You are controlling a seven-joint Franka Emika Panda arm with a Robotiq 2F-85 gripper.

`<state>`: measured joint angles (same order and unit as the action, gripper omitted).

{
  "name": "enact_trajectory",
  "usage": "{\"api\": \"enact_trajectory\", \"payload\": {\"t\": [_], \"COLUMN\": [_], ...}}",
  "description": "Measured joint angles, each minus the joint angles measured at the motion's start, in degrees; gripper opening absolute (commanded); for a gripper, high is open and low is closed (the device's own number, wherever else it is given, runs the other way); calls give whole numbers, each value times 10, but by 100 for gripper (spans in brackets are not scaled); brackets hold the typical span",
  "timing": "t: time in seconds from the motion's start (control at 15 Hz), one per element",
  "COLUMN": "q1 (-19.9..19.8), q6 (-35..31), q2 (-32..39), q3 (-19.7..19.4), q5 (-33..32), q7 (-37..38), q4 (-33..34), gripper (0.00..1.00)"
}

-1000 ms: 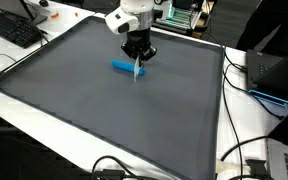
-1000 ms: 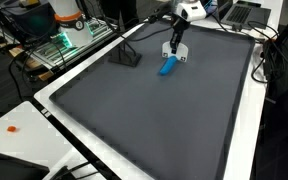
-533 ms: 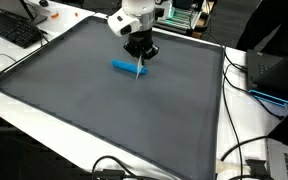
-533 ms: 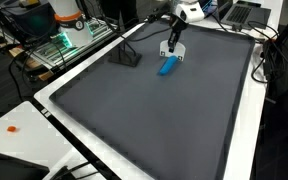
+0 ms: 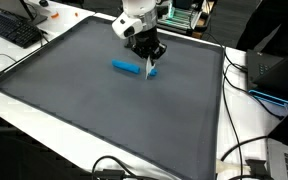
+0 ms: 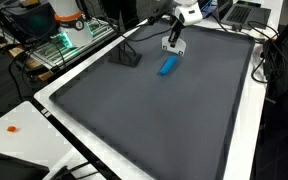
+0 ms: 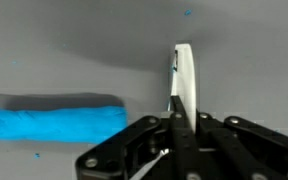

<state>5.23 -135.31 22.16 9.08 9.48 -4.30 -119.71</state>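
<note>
gripper (image 7: 181,128) pinched tight on a thin white blade (image 7: 184,80), jaws pressed together on its upper end, blade pointing straight out past the fingertips toward the mat

can't tell whether the blade tip touches the mat or sits just above it

in both exterior views gripper (image 5: 150,60) (image 6: 171,40) points down, blade (image 5: 151,71) roughly upright below it, over the far part of the grey mat (image 5: 104,110)

blue cylinder (image 7: 54,118) lies flat on the mat just beside the blade, not touching it; wrist view puts it left of the blade, lying crosswise to it

in an exterior view the cylinder (image 5: 125,67) has a small gap to the blade tip; in an exterior view it (image 6: 168,66) sits nearer the camera than the gripper

mat (image 6: 154,120) covers most of a white table (image 6: 24,125)

black block (image 6: 130,60) on the mat, apart from the cylinder

black keyboard (image 5: 12,30) on the table off the mat edge, well apart from the gripper
</note>
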Motion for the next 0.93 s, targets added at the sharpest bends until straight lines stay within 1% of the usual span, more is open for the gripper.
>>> {"api": "enact_trajectory", "payload": {"t": [0.13, 0.27, 0.47, 0.93], "q1": [1, 2, 1, -2], "q6": [1, 1, 1, 10], "q2": [0, -1, -10, -56], "q3": [11, 19, 19, -6], "q5": [16, 17, 17, 0], "q7": [-6, -6, -7, -7], "q4": [-1, 0, 2, 2], "gripper": [1, 1, 1, 1]}}
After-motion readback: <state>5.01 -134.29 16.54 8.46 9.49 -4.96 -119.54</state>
